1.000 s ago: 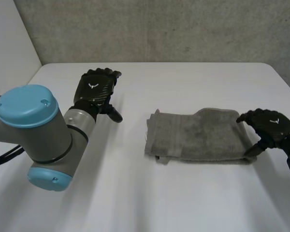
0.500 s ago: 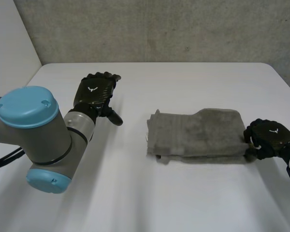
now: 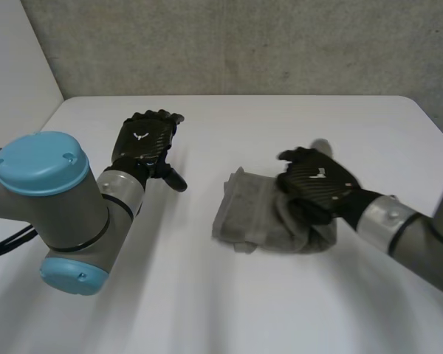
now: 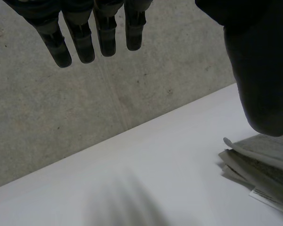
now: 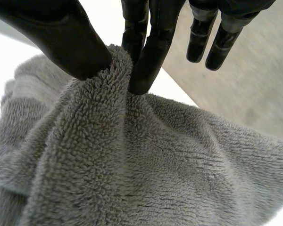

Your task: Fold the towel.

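A grey towel (image 3: 251,214) lies bunched on the white table (image 3: 280,125), folded over itself. My right hand (image 3: 315,184) is above its middle, shut on the towel: the thumb and fingers (image 5: 148,52) pinch a raised ridge of the towel (image 5: 108,155). That edge has been carried over the lower layers towards the left. My left hand (image 3: 144,140) hovers open over the table to the left of the towel, fingers (image 4: 82,40) straight, holding nothing. Beside its thumb the stacked left end of the towel (image 4: 259,165) shows.
A grey concrete wall (image 3: 244,44) runs behind the table's far edge. Bare tabletop lies around the towel on all sides. My left arm's big joint with light-blue caps (image 3: 48,210) stands over the table's near left.
My right hand closed on the towel's right edge, lifted it and swept it left over the towel, which now lies shorter and bunched. The left hand barely moved.
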Action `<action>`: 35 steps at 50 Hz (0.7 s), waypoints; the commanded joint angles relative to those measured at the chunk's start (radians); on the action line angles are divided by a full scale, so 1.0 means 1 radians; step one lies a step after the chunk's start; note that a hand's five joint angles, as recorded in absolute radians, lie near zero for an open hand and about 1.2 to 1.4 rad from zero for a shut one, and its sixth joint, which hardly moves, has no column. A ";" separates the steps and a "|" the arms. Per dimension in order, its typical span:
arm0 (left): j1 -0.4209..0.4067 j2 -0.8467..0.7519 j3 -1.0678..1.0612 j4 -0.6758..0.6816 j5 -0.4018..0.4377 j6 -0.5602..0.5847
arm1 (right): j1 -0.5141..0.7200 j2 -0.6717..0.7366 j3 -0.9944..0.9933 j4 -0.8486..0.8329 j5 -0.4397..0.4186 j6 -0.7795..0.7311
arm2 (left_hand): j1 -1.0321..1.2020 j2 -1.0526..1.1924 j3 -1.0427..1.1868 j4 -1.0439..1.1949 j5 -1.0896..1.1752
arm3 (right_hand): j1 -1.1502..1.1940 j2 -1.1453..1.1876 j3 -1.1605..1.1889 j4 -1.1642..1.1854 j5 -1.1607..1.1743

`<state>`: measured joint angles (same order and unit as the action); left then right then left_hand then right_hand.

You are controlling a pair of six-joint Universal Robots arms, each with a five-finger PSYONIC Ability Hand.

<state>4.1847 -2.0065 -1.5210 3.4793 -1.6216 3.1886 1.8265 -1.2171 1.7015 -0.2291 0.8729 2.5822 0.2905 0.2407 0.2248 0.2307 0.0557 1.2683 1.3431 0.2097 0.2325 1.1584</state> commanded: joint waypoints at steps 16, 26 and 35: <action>0.009 0.002 -0.002 0.009 -0.003 0.001 | 0.300 0.246 -0.270 0.011 0.095 -0.060 | -0.112 -0.062 -0.050 -0.056 -0.052 | 0.128 0.053 -0.035 -0.058 0.063; 0.012 0.009 -0.002 0.010 -0.003 0.001 | 0.312 0.332 -0.362 0.028 0.159 -0.062 | -0.115 -0.065 -0.050 -0.056 -0.055 | 0.128 0.053 -0.035 -0.058 0.063; 0.012 0.009 -0.002 0.010 -0.003 0.001 | 0.318 0.338 -0.408 0.031 0.172 -0.051 | -0.115 -0.065 -0.050 -0.056 -0.055 | 0.128 0.053 -0.035 -0.058 0.063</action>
<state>4.1971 -1.9972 -1.5233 3.4899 -1.6245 3.1892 2.1428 -0.8767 1.3168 -0.2005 1.0407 2.5236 0.2905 0.2407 0.2248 0.2307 0.0558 1.2717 1.3475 0.2097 0.2325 1.1585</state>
